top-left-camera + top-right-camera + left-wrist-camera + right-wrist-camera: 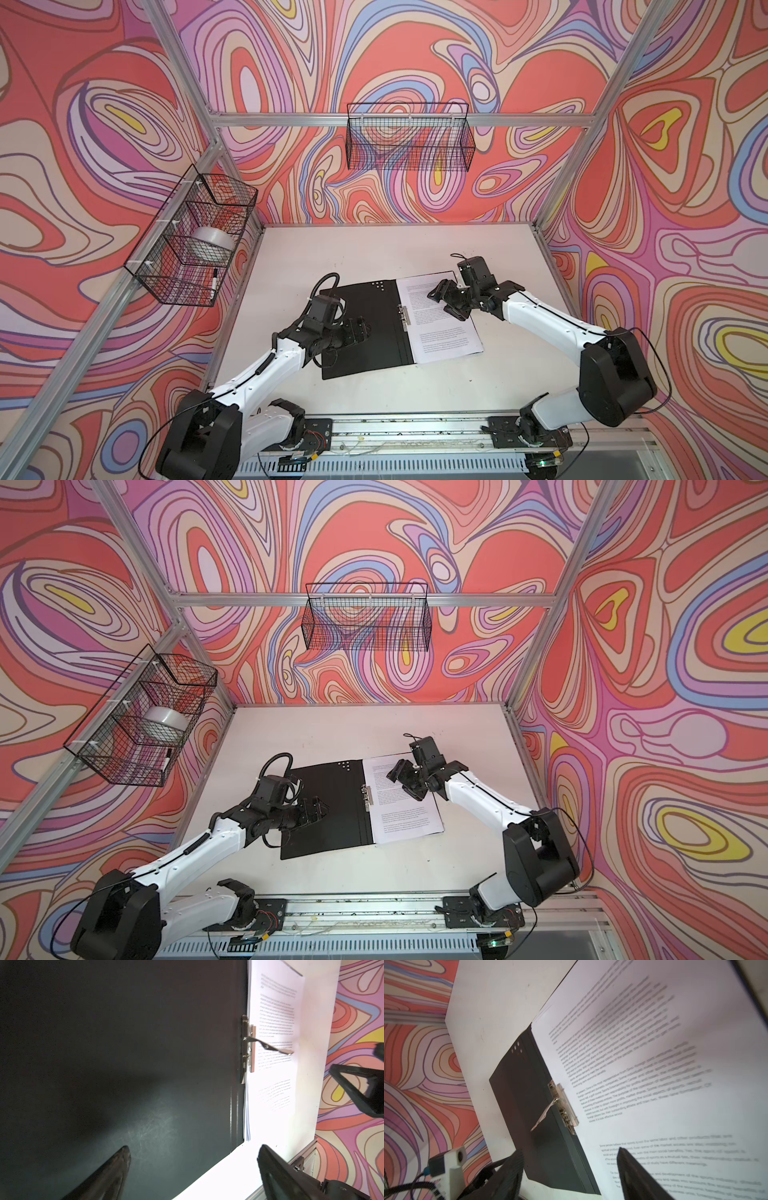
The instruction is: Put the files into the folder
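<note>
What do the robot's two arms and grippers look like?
The left arm and right arm have white shells with black joints. Black cables run along them; a ribbed hose loops at the left wrist. The left gripper and right gripper are black, with tapered fingers.

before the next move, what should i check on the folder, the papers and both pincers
1. The files lie on the right half of the open folder, edge against the spine: ok.
2. The clip lever is pressed flat onto the sheets: not ok, it stands up.
3. The left pincer is open and empty over the bare left flap: ok.
4. The right pincer is open and empty above the files: ok.
5. The right pincer is clear of the paper surface: ok.
6. The sheets are squared up inside the cover: cannot tell.
</note>
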Controlling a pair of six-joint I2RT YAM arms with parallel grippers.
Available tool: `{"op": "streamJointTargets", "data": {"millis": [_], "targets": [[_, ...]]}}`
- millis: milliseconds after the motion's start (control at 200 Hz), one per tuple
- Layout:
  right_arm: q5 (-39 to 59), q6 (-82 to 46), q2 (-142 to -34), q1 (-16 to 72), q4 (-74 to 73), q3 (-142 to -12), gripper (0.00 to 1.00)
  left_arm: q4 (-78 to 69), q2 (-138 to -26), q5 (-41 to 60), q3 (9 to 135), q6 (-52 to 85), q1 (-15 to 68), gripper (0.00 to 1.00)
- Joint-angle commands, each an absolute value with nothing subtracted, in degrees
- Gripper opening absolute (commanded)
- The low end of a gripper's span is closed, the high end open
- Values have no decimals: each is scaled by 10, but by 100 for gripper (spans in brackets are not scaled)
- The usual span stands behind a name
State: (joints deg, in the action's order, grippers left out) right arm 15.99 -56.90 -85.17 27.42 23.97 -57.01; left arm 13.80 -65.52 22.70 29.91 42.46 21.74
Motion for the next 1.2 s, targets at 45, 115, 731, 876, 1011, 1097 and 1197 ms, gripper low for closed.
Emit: {"op": "streamJointTargets", "data": {"millis": [45, 115, 731, 876, 1011, 1097, 1197], "targets": [[157, -667, -882, 319, 195, -576, 61, 79, -672, 245, 260, 467, 216, 95], [165, -700, -897, 331, 176, -577, 56, 68, -675, 239, 247, 478, 216, 94], [190, -825, -1007, 373, 145, -655, 26, 79, -642, 201, 190, 503, 216, 94], [188, -829, -1012, 375, 151, -655, 21, 77, -647, 202, 190, 503, 216, 93], [190, -825, -1012, 375, 162, -661, 20, 72, -649, 203, 189, 504, 216, 93], [191, -824, -1020, 376, 168, -662, 20, 73, -649, 202, 189, 504, 216, 93], [190, -821, -1027, 376, 174, -660, 20, 72, -649, 202, 189, 504, 216, 92]]}}
